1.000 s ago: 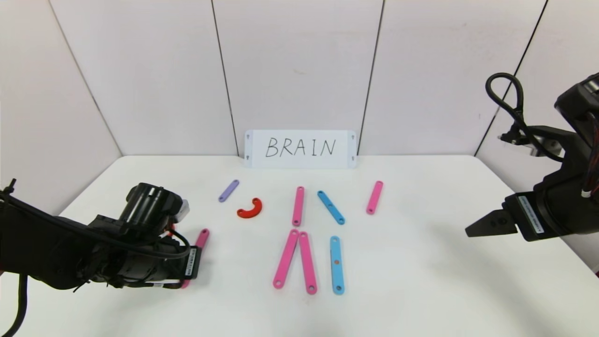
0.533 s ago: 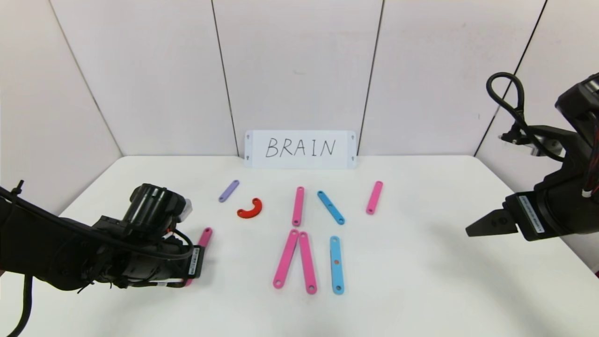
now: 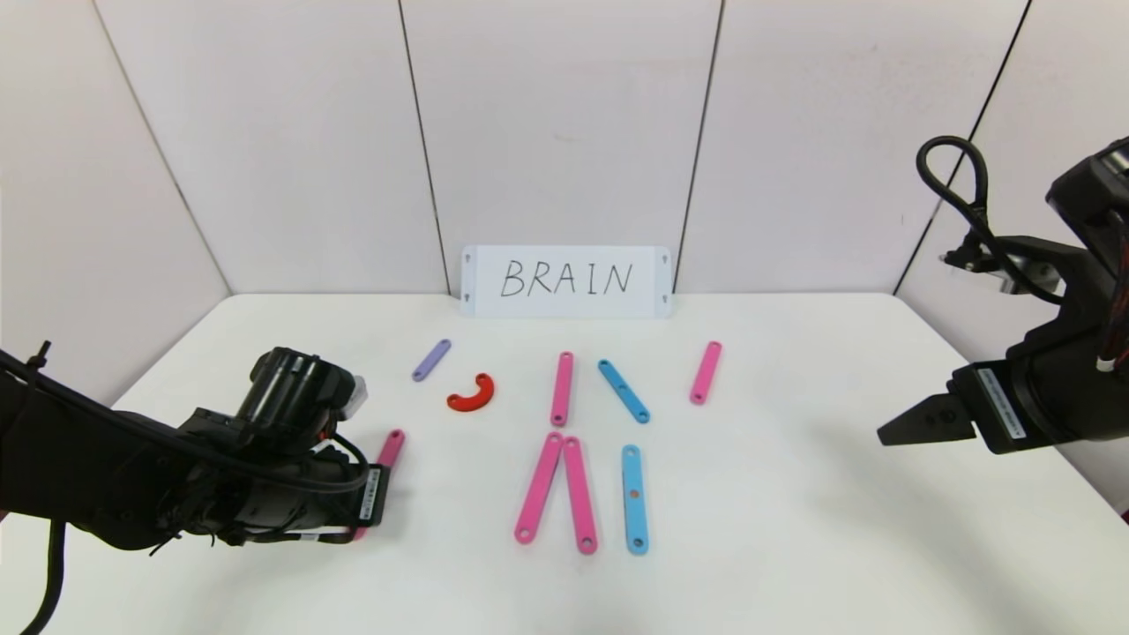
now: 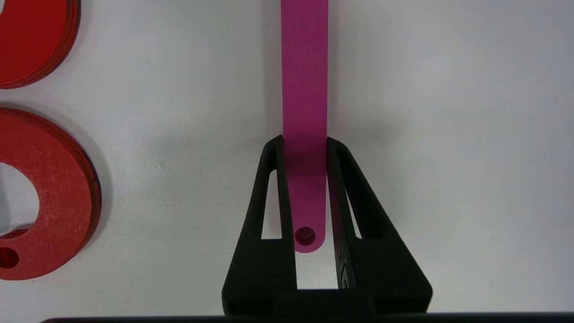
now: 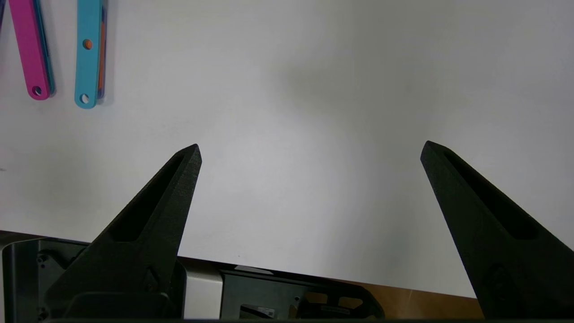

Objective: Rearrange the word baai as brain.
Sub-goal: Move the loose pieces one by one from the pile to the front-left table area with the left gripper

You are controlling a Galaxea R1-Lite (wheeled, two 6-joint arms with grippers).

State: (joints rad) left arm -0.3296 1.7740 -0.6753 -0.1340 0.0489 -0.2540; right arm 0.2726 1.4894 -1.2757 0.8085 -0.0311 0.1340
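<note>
Head view: white table (image 3: 794, 547), panelled walls, BRAIN card (image 3: 565, 280) at rear; letter pieces (image 3: 578, 441) mid-table. Left wrist view: left gripper (image 4: 305, 148) pinches pink strip (image 4: 305, 80). Right wrist view: right gripper (image 5: 309, 152) spread, above bare table at right.

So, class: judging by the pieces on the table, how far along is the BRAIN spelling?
Done: little; loose pieces such as the purple strip and red curve form no clear letters. In hand: left gripper shut on a pink strip. Right gripper hangs open, idle. Left: nearly all letters.
</note>
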